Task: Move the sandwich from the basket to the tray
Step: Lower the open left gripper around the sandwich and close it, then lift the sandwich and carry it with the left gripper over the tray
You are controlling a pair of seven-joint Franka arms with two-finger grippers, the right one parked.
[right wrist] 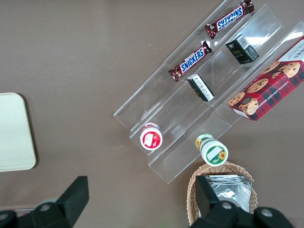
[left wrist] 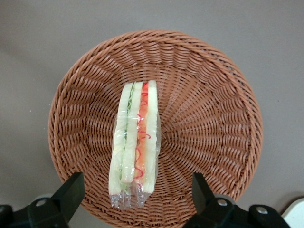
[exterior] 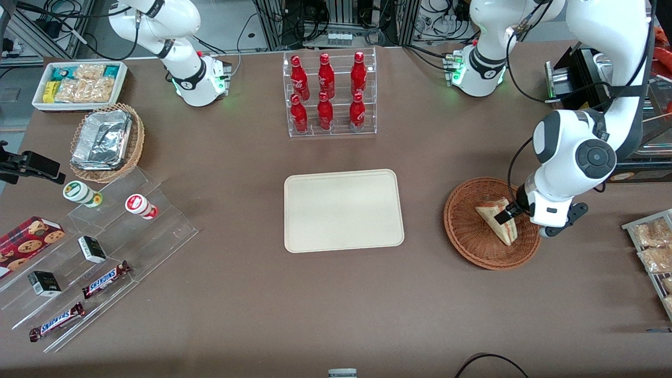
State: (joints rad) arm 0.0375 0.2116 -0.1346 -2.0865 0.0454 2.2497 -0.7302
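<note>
The clear-wrapped sandwich (exterior: 497, 219) (left wrist: 134, 142) lies in the reddish-brown wicker basket (exterior: 464, 226) (left wrist: 204, 95), its red, yellow and green layers facing up. My gripper (exterior: 513, 211) (left wrist: 135, 194) hangs just above the basket, open, one finger on either side of the sandwich's end and clear of it. The beige tray (exterior: 344, 210) lies flat mid-table, beside the basket toward the parked arm's end, with nothing on it.
A clear rack of red bottles (exterior: 328, 94) stands farther from the front camera than the tray. Snack packets on a rack (exterior: 653, 247) lie at the working arm's table edge. A stepped clear shelf with candy bars (exterior: 105, 247), a foil-filled tan basket (exterior: 107, 142) and a white bin (exterior: 79, 84) sit toward the parked arm's end.
</note>
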